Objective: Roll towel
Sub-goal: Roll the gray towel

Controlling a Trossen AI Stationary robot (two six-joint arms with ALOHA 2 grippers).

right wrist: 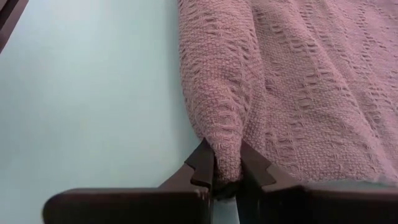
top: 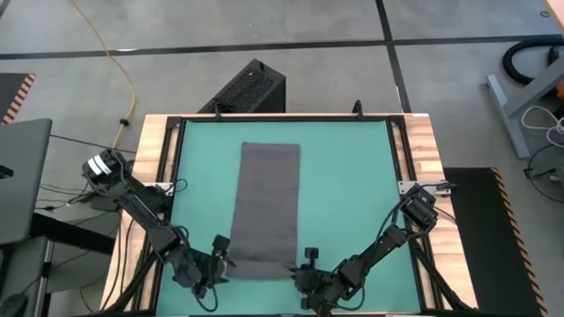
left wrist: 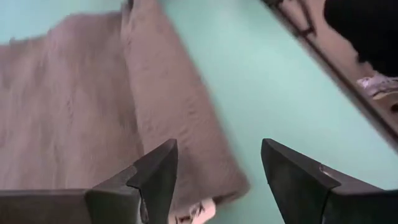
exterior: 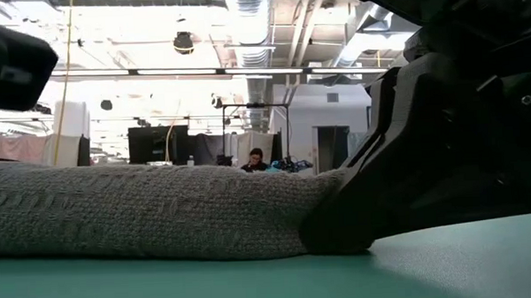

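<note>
The towel (top: 265, 211) lies flat as a long grey strip down the middle of the green table (top: 352, 176), its near end turned over into a low roll between the two grippers.

The left gripper (top: 214, 261) sits at the roll's left end. Its fingers (left wrist: 155, 177) stand well apart with the towel's corner showing between them; the rolled edge of the towel (left wrist: 180, 124) runs away from the tip of one finger, just beside it and partly under it, not clamped. A small white tag (left wrist: 196, 213) shows at the corner of the cloth next to that same fingertip. Whether the finger touches the cloth is hard to tell from the blurred wrist picture.

The right gripper (top: 304, 267) is at the roll's right end. Its fingers (right wrist: 202, 165) are drawn close together and pinch a thick fold of the towel (right wrist: 280, 93), the cloth bulging out just ahead of the fingertips and spreading flat beyond them. To one side of the pinching fingers there is only bare green surface.

From table height the roll (exterior: 152, 210) appears as a low grey ridge resting on the mat, with the dark body of a gripper (exterior: 425, 161) pressed against its end. A person (exterior: 255, 160) sits far off in the room behind.
</note>
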